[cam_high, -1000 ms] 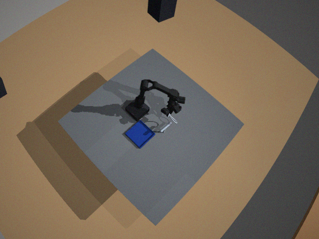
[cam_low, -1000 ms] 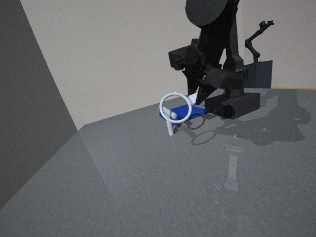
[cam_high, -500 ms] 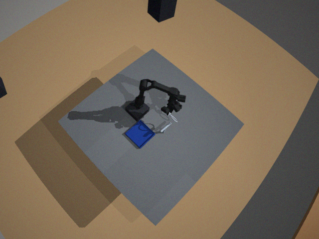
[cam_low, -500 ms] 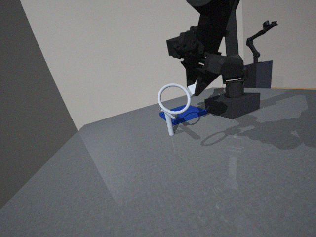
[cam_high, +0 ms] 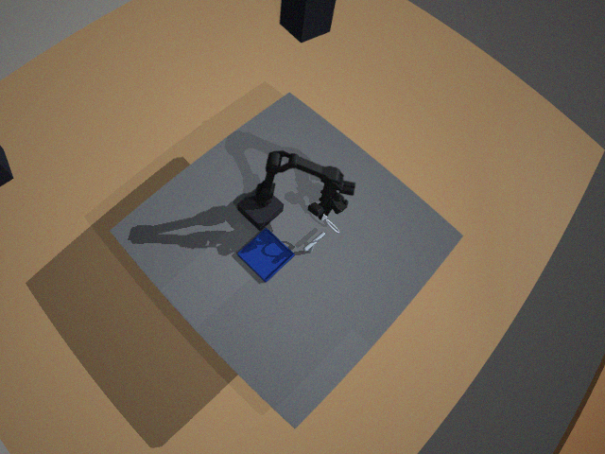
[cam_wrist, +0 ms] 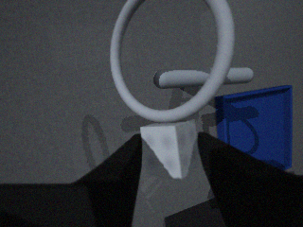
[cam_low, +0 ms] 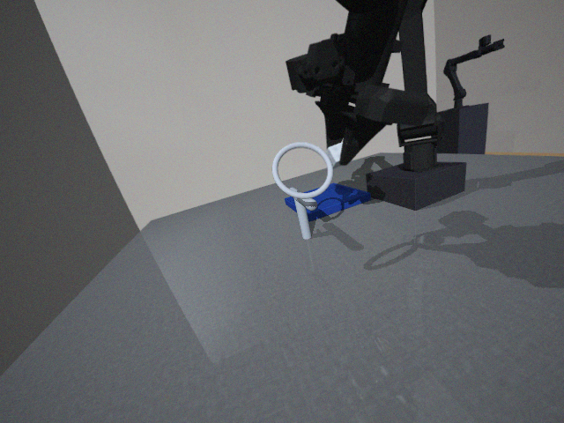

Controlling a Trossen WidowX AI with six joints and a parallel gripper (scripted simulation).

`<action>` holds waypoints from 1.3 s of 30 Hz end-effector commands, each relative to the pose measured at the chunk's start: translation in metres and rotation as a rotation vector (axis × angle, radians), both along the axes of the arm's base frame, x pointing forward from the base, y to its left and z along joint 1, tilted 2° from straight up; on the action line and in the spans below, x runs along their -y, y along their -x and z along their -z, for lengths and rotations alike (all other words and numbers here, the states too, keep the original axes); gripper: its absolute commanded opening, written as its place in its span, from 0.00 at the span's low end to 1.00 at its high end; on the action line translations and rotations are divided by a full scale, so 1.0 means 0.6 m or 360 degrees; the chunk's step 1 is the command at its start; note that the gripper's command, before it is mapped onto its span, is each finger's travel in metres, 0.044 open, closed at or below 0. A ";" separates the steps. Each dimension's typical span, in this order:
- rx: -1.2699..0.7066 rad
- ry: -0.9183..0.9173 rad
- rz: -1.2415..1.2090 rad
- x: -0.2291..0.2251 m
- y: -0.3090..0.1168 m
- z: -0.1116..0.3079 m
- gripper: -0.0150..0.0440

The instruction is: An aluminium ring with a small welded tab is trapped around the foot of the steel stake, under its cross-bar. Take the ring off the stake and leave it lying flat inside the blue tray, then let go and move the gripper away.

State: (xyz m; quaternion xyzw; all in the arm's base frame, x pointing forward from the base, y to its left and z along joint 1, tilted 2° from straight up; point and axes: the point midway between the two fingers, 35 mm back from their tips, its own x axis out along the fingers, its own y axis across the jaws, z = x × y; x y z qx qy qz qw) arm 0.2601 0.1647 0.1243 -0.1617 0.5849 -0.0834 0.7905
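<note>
The aluminium ring (cam_high: 337, 230) (cam_low: 275, 170) (cam_wrist: 226, 44) hangs steeply tilted in the air, held by its pale tab (cam_low: 335, 153) (cam_wrist: 166, 144). My gripper (cam_high: 323, 215) (cam_low: 337, 152) (cam_wrist: 169, 139) is shut on the tab, with the ring beyond the fingertips. The steel stake (cam_high: 315, 241) (cam_low: 302, 220) stands on the grey surface; its cross-bar (cam_wrist: 182, 78) shows partly through the ring in the wrist view. In the top view the ring and stake show apart. The blue tray (cam_high: 264, 272) (cam_low: 359, 196) (cam_wrist: 287, 128) holds only shadows.
The tray lies between the stake and my arm's dark base (cam_high: 260, 210) (cam_low: 414, 186), close to both. The stake stands near the tray's corner, with its cross-bar raised. A dark pedestal (cam_low: 473, 127) with another small arm shows far behind in the exterior view.
</note>
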 end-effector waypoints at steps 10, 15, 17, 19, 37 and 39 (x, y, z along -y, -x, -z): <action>0.0009 -0.0002 -0.0003 -0.007 -0.039 -0.006 0.25; 0.0010 -0.0002 -0.0003 -0.009 -0.052 -0.007 0.25; 0.0010 -0.0002 -0.0003 -0.009 -0.057 -0.007 0.25; 0.0011 -0.0002 -0.0003 -0.010 -0.063 -0.008 0.25; 0.0016 -0.0002 -0.0003 -0.012 -0.111 -0.008 0.25; 0.0016 -0.0001 -0.0003 -0.012 -0.117 -0.008 0.25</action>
